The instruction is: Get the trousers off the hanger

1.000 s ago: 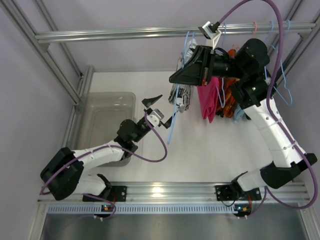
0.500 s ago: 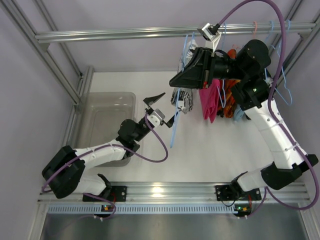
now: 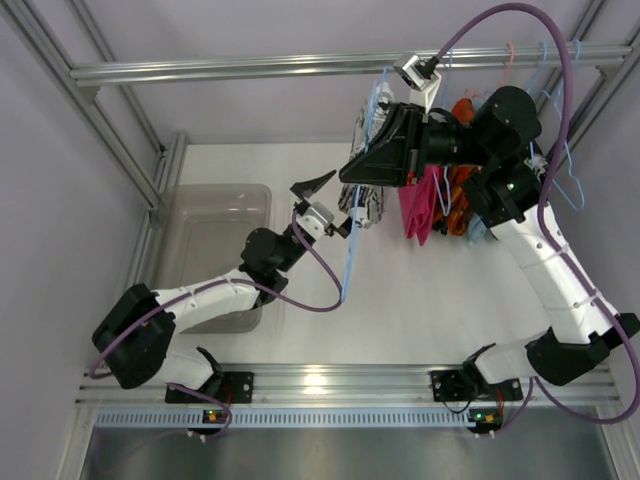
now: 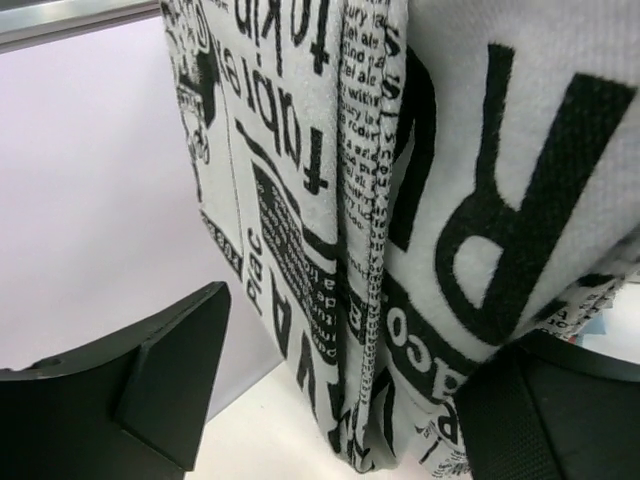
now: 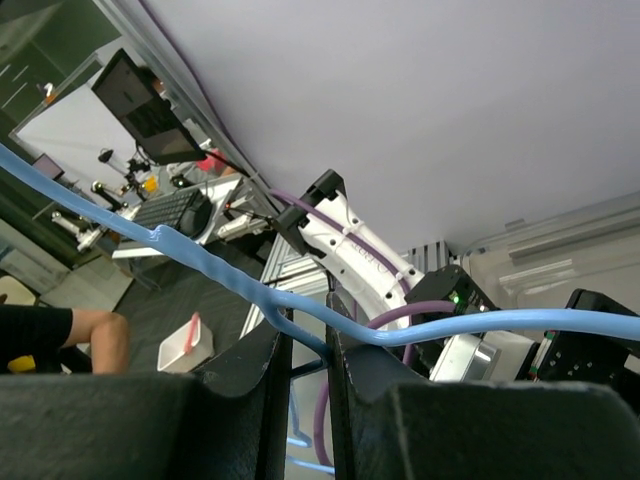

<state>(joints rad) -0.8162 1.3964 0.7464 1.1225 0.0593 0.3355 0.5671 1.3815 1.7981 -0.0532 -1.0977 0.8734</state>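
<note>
The trousers (image 3: 364, 205), white with black newspaper lettering, hang from the light-blue wire hanger (image 3: 349, 250), which is held up in the air near the rail. My right gripper (image 3: 372, 152) is shut on the hanger's wire; the right wrist view shows the blue wire (image 5: 420, 330) pinched between the jaws (image 5: 308, 345). My left gripper (image 3: 326, 206) is open, level with the trousers' lower part. In the left wrist view the trousers (image 4: 400, 200) hang between the two black fingers (image 4: 150, 390), and the gripper (image 4: 350, 425) is spread wide around the cloth's lower edge.
A clear plastic bin (image 3: 185, 245) stands at the left. A pink garment (image 3: 418, 208) and an orange one (image 3: 452, 205) hang just right of the trousers. Spare blue hangers (image 3: 566, 170) hang at the far right from the metal rail (image 3: 250, 68).
My left gripper has moved up and right, from beside the trousers to around their lower part. The right gripper, hanger and trousers have shifted slightly.
</note>
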